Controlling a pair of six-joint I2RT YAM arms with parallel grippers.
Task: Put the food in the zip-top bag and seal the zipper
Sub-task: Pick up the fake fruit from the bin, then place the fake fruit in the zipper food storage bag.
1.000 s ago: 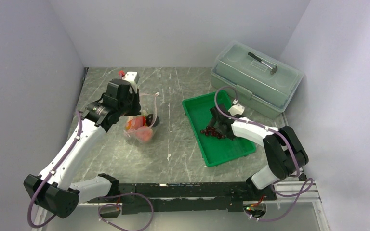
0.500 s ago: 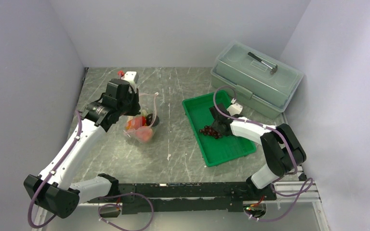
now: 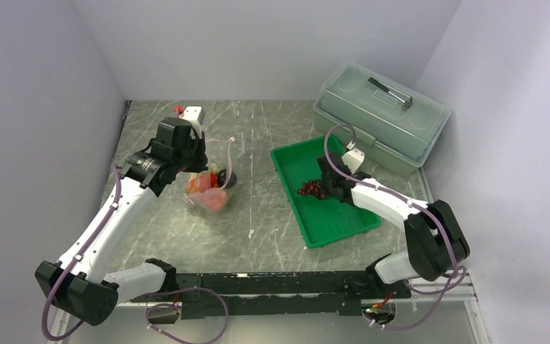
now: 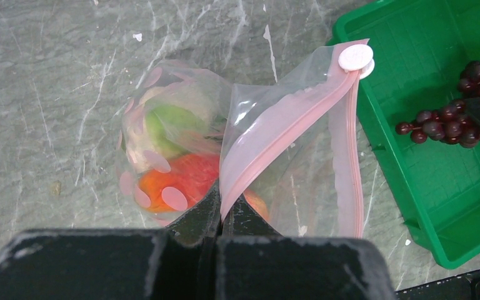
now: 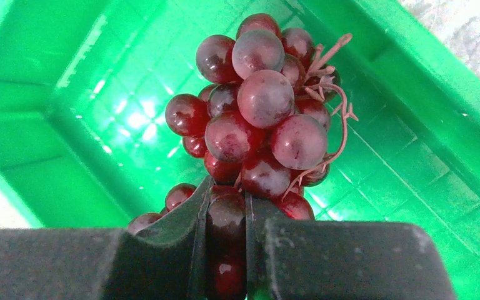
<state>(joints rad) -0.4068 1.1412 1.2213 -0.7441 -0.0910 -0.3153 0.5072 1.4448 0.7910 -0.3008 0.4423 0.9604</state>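
The clear zip-top bag (image 4: 269,150) hangs open with red-orange fruit (image 4: 181,181) and a white-and-green vegetable (image 4: 169,122) inside. Its pinkish zipper (image 4: 287,134) is pinched at one end by my left gripper (image 4: 220,209), which is shut on it and holds the bag (image 3: 208,193) up at left of centre. My right gripper (image 5: 226,209) is shut on the dark grape bunch (image 5: 259,119), grapes squeezed between the fingers, just above the green tray (image 5: 75,125). From above the grape bunch (image 3: 310,188) hangs at the right gripper (image 3: 324,188) over the tray.
The green tray (image 3: 336,222) lies right of centre. A pale green lidded box (image 3: 379,118) stands at the back right, near the wall. Grey walls close in on three sides. Bare marbled tabletop (image 3: 258,222) lies between bag and tray.
My right gripper has closed on the grape bunch and lifted it slightly off the tray floor, moving toward the back. The left gripper and bag have stayed in place.
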